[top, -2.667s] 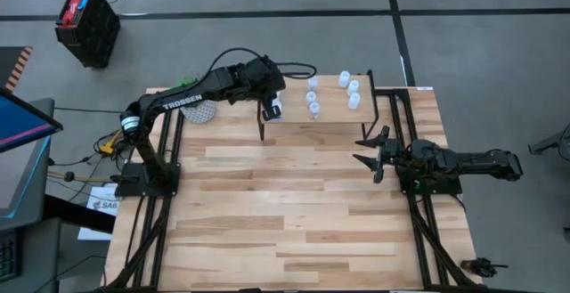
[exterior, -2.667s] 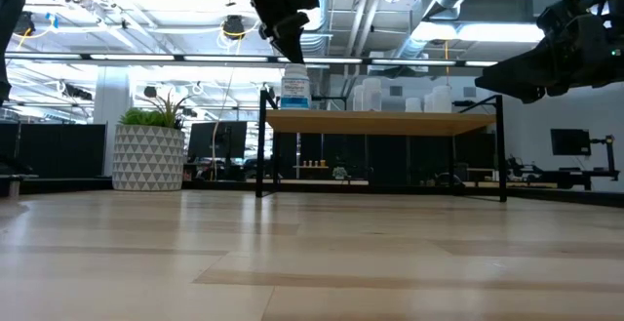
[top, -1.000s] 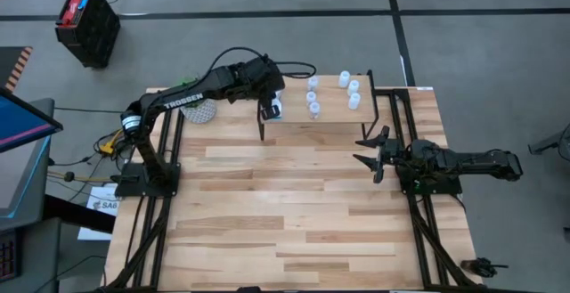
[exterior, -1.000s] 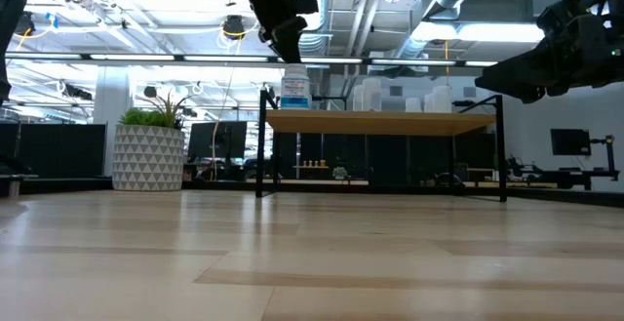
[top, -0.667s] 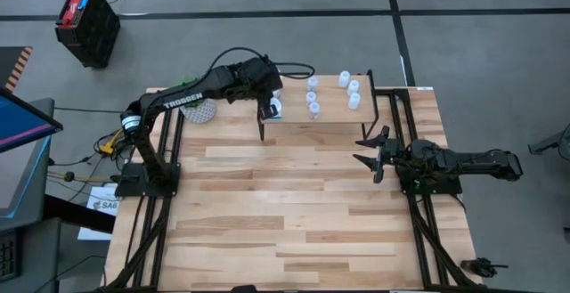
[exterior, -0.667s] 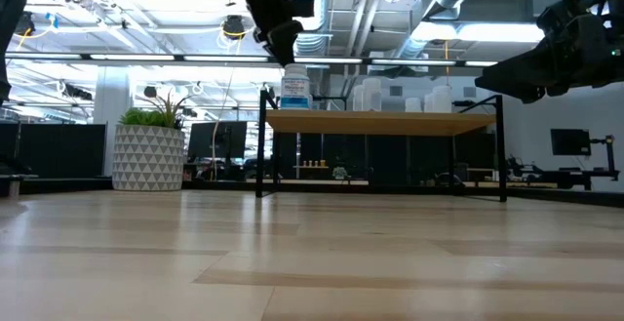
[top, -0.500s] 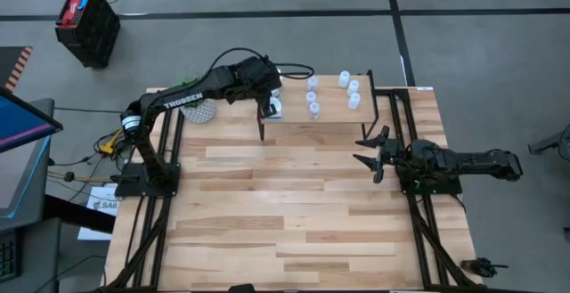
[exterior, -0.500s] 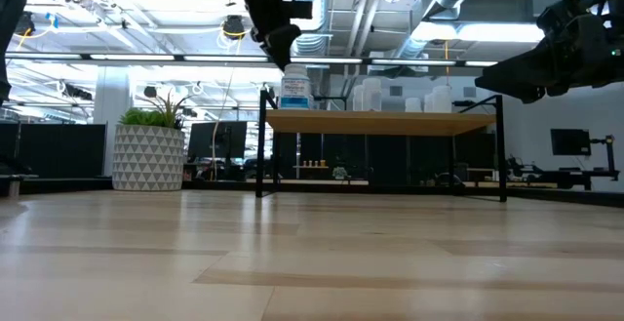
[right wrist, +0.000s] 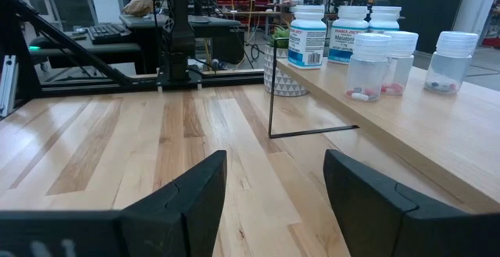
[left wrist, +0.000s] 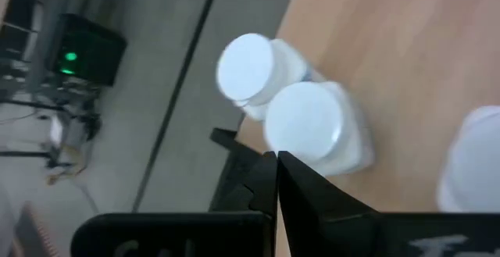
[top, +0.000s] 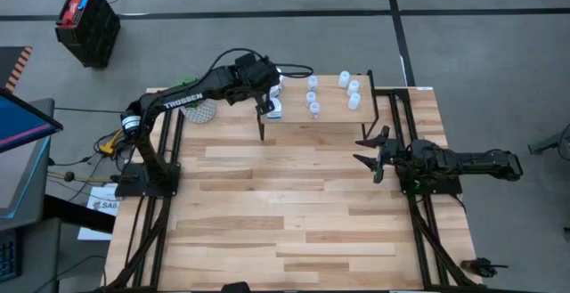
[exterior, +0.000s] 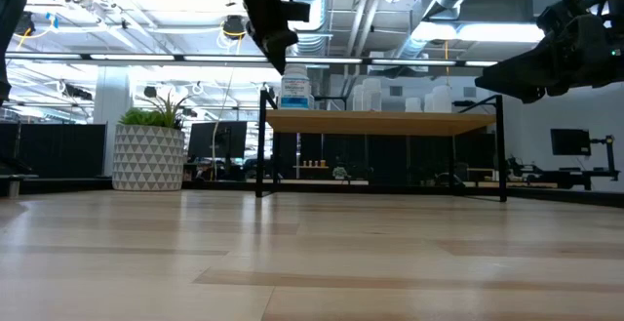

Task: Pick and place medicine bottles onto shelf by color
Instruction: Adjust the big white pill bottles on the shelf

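A: Pale wood everywhere from above: the shelf point(top: 325, 106) stands at the far edge of the table point(top: 294, 204), with small medicine bottles point(top: 313, 96) dotted on its top. The left gripper point(top: 265, 106) hangs over the shelf's left end, by a white bottle point(top: 275, 109). The right gripper point(top: 368, 149) waits near the table's right edge, well apart from the shelf.

B: And from table height?

A: There the shelf's black legs show, and the bottles stand in a row on its top. The labelled white bottle point(exterior: 294, 89) is upright at the left end, with the left gripper point(exterior: 280, 60) just above it, not touching as far as I can tell. A patterned plant pot point(exterior: 148, 158) sits off to the left, which the overhead view mostly hides under the arm.

B: The left wrist camera?

A: It looks down on two white caps point(left wrist: 305, 124) side by side at the shelf's corner. Its own fingers point(left wrist: 269, 187) are pressed together, holding nothing.

B: And the right wrist?

A: Its jaws stand wide apart and empty. Only here do labels read: three white bottles point(right wrist: 307, 37) behind, clear ones point(right wrist: 366, 68) with pills in front.
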`<action>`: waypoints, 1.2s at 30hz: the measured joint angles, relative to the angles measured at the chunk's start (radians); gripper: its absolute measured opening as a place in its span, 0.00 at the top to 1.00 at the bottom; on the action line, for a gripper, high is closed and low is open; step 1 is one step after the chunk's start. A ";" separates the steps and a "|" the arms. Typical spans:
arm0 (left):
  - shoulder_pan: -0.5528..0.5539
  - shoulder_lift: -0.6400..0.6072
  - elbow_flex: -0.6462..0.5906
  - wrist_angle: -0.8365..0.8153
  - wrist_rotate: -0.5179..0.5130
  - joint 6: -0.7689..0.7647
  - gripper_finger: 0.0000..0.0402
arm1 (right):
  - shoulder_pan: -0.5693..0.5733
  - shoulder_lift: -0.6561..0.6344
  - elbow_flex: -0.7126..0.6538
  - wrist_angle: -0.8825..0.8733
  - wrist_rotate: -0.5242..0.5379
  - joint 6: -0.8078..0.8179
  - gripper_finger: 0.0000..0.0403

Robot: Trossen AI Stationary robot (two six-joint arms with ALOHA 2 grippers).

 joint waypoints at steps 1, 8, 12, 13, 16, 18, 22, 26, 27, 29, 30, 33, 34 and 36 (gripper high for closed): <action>0.003 0.000 0.000 0.000 -0.011 0.005 1.00 | 0.000 0.000 0.000 0.000 0.000 0.000 0.41; 0.047 0.000 0.000 0.023 0.051 0.055 1.00 | 0.000 0.000 0.000 0.000 0.000 0.000 0.41; 0.081 0.000 0.000 0.044 0.075 0.093 1.00 | 0.000 0.000 0.000 0.000 0.000 0.000 0.41; 0.092 0.000 0.000 0.044 0.081 0.106 1.00 | 0.000 0.000 0.000 0.000 0.000 0.000 0.41; 0.133 0.000 0.000 0.031 0.157 0.130 1.00 | 0.000 0.000 0.000 0.000 0.000 0.000 0.41; 0.166 0.000 0.000 0.005 0.231 0.132 1.00 | 0.000 0.000 0.000 0.000 0.000 0.000 0.41; 0.222 0.000 0.000 -0.010 0.334 0.126 1.00 | 0.000 0.000 0.000 0.000 0.000 0.000 0.41; 0.259 0.000 0.000 0.045 0.349 0.140 1.00 | 0.000 0.000 0.000 0.000 0.000 0.000 0.41; 0.268 0.000 0.000 0.058 0.357 0.149 1.00 | 0.000 0.000 0.000 0.000 0.000 0.000 0.41; 0.289 0.000 0.000 0.082 0.390 0.170 1.00 | 0.000 0.000 0.000 0.000 0.000 0.000 0.41; 0.300 0.000 0.000 0.092 0.409 0.178 1.00 | 0.000 0.000 0.000 0.000 0.000 0.000 0.41; 0.328 0.000 0.000 0.111 0.458 0.183 1.00 | 0.000 0.000 0.000 0.000 0.000 0.000 0.41; 0.337 0.000 0.000 0.115 0.475 0.183 1.00 | 0.000 0.000 0.000 0.000 0.000 0.000 0.41; 0.355 0.000 0.000 0.115 0.518 0.178 1.00 | 0.000 0.000 0.000 0.000 0.000 0.000 0.41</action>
